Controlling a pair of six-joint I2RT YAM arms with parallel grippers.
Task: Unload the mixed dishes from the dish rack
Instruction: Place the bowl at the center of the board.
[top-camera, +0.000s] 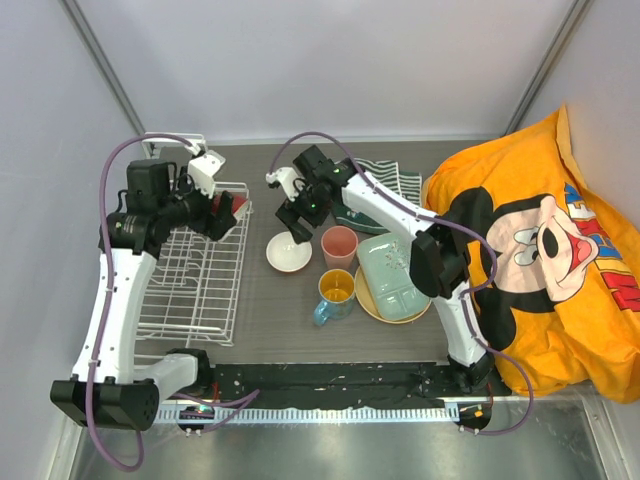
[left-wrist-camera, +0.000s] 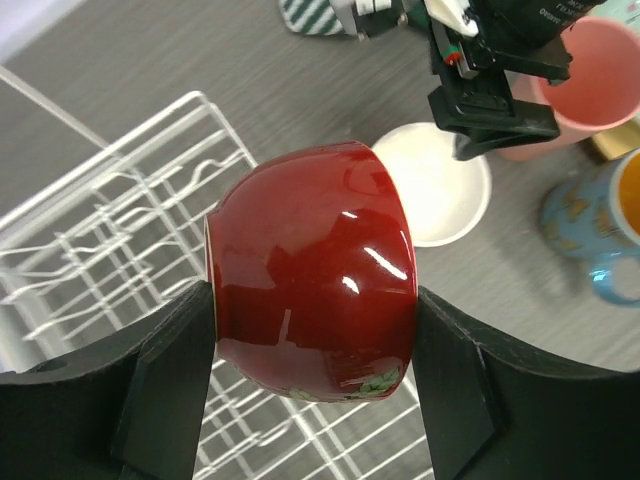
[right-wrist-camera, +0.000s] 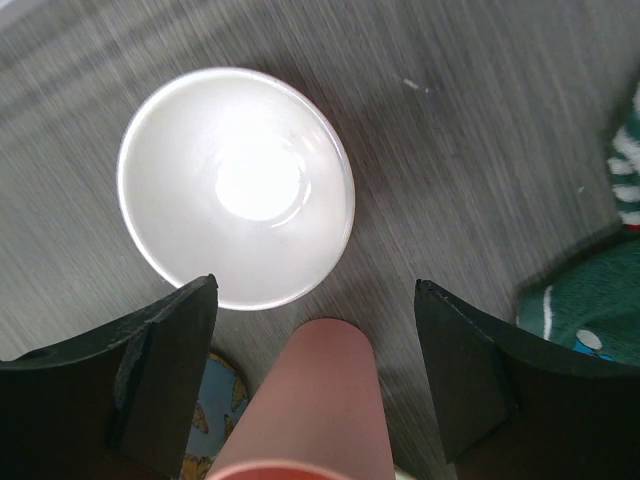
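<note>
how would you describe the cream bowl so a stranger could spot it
Start at the white wire dish rack on the left of the table. Just right of it, on the bare grey surface, sits the cream bowl, beside the pink cup. It alone is plain white and shallow, with no handle.

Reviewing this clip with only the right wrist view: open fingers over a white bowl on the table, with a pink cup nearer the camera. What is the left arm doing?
Observer: The left gripper is shut on a dark red bowl, one finger on each side.
Reviewer: Is that bowl clear of the rack?
Observer: No. In the top view it hangs above the far right corner of the dish rack.
Reviewer: Any other dish in the rack?
Observer: None shows there in the top view.
</note>
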